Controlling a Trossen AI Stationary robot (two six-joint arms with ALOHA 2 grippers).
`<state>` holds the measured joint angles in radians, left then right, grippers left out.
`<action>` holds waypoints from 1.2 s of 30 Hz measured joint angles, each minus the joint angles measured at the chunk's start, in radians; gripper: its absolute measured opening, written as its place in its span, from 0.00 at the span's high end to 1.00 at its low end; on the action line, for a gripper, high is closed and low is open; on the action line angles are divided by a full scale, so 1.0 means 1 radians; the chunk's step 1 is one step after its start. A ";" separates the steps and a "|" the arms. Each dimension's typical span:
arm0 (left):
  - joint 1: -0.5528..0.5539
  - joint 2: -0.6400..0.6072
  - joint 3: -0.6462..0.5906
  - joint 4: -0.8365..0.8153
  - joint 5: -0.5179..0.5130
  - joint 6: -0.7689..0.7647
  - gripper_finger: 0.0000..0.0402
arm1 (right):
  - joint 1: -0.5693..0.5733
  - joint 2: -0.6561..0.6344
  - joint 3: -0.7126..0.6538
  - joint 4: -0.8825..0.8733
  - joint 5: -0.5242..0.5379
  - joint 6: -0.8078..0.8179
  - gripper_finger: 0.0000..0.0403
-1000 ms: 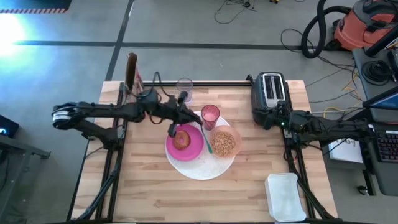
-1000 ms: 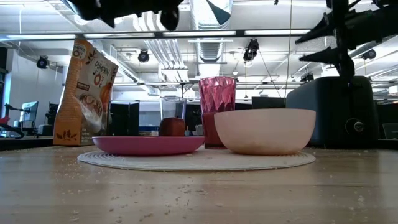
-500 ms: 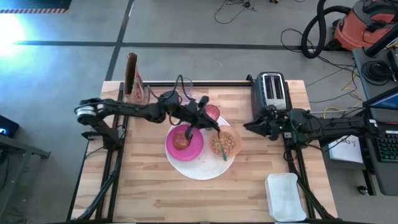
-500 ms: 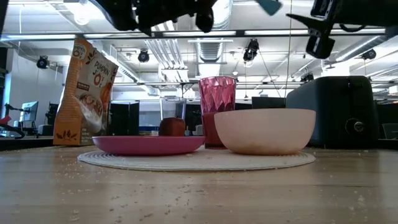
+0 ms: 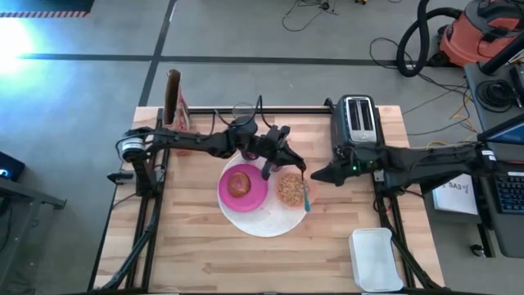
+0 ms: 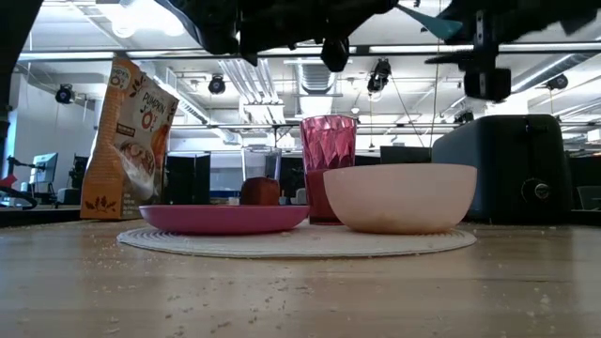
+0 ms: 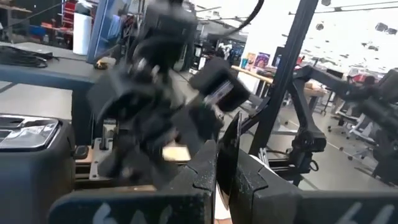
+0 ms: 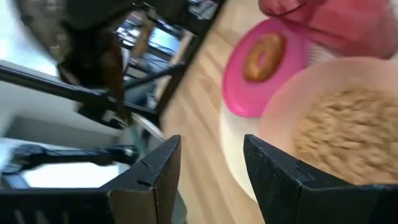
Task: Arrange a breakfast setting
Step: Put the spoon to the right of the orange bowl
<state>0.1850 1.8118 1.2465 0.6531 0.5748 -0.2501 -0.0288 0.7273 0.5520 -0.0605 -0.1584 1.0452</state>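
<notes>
My left claw [image 5: 296, 164] is over the bowl [image 5: 293, 189] now. A second ago it was back by the plate [image 5: 242, 185], and it held the spoon [image 5: 306, 195] up above the gap between the plate and the bowl. Now my left claw is pinched tight on the spoon, and the spoon hangs over the far side of the bowl, near my right arm.

My right claw [image 5: 318, 175] has come in from beside the toaster [image 5: 358, 120]. It is just beside the bowl, with its two fingers partly apart.

The bread [image 5: 239, 182] sits on the plate. The cup [image 6: 328, 167] stands behind the bowl. They all rest on the big white mat [image 5: 262, 223] on the surface [image 5: 196, 246].

I think the spoon is moving to a new spot. Maybe my right claw will take it.
</notes>
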 joint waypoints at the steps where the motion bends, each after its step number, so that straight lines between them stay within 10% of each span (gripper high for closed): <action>1: 0.001 0.000 -0.007 0.001 0.000 0.000 1.00 | 0.000 0.007 0.045 -0.077 0.002 -0.023 0.59; 11: 0.017 -0.003 0.004 0.027 -0.066 -0.018 1.00 | 0.018 0.168 0.295 -0.299 0.004 -0.108 0.56; 36: 0.049 -0.003 0.035 0.067 -0.071 -0.055 1.00 | 0.123 0.337 0.427 -0.334 0.001 -0.133 0.67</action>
<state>0.2344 1.8088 1.2812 0.7197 0.5034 -0.3050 0.0944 1.0639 0.9787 -0.3943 -0.1570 0.9119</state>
